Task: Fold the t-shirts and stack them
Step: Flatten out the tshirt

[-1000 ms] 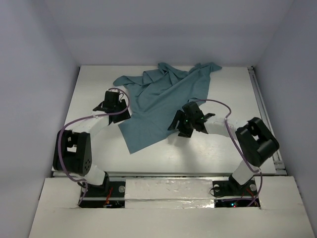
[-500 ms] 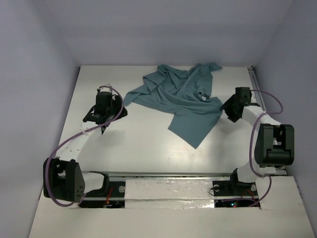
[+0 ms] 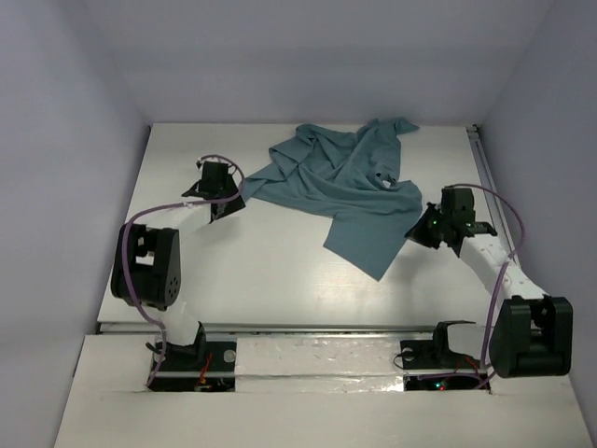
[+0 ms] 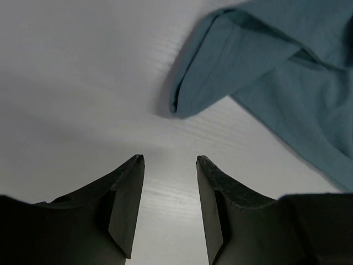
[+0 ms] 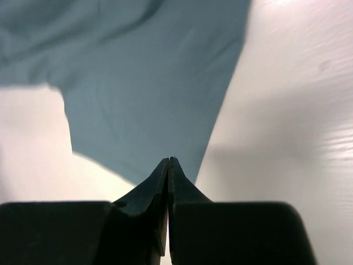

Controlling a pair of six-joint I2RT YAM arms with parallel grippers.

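Note:
The teal t-shirt (image 3: 350, 182) lies crumpled at the back middle of the white table (image 3: 270, 271), with one flap pointing toward the front. Its small white neck label (image 3: 384, 184) shows near the right side. My left gripper (image 3: 227, 203) is open and empty, just left of the shirt's left tip. In the left wrist view, a hemmed sleeve end (image 4: 204, 88) lies on the table ahead of the open left gripper (image 4: 170, 160). My right gripper (image 3: 422, 229) is shut and empty at the shirt's right edge. In the right wrist view, the right gripper (image 5: 169, 160) hovers over the flap (image 5: 149, 105).
A metal rail (image 3: 487, 182) runs along the table's right edge. Pale walls enclose the table on the left, back and right. The arm bases stand beyond the table's front edge (image 3: 317, 327).
A second ago the shirt lay further left; it now lies to the right, bunched. Since half a second ago, the left gripper moved right to the sleeve tip and the right gripper drew nearer.

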